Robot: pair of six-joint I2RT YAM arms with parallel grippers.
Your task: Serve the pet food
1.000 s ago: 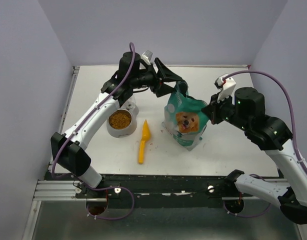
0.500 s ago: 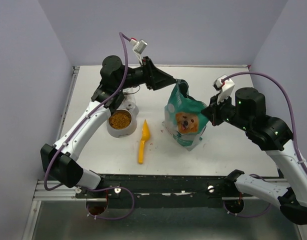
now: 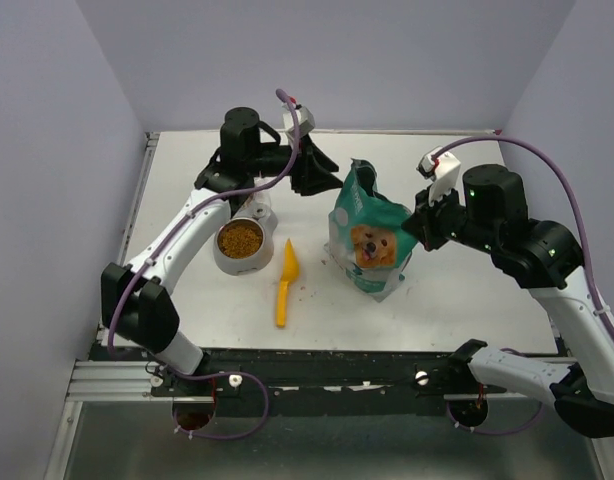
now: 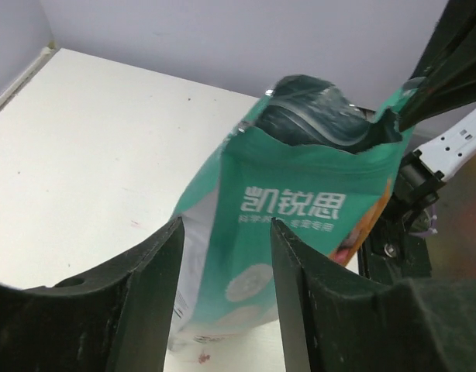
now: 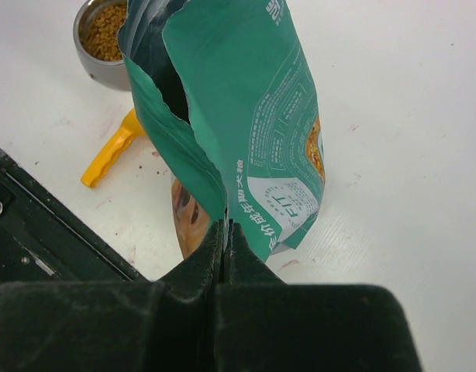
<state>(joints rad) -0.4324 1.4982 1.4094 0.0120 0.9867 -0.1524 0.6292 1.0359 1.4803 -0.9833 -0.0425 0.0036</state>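
White tabletop [image 3: 467,290] carries everything you are working with. Largest on it is the teal-and-white bag [image 3: 369,240] with the dog picture, standing upright near the middle with its torn top gaping open.

Your right gripper [image 3: 419,225] is pressed against the bag's right edge. From the right wrist camera, its fingers [image 5: 224,226] are closed tight on a thin seam of the bag, so it is pinching the bag.

Your left gripper [image 3: 312,170] hangs in the air to the left of the bag's mouth. Its jaws are moderately apart with nothing between them. The left wrist view shows the bag's side edge framed by the two fingers but clear of both.

Next down in size is the metal bowl [image 3: 219,258], left of the bag and nearer the arm bases than the left gripper. The pet food [image 3: 240,239] fills it as a brown heap. The heap sits near the left gripper and well apart from the right one, with the bag between them.

A yellow scoop [image 3: 286,281] lies flat between bowl and bag. A few stray crumbs [image 3: 305,290] are scattered just beside it.
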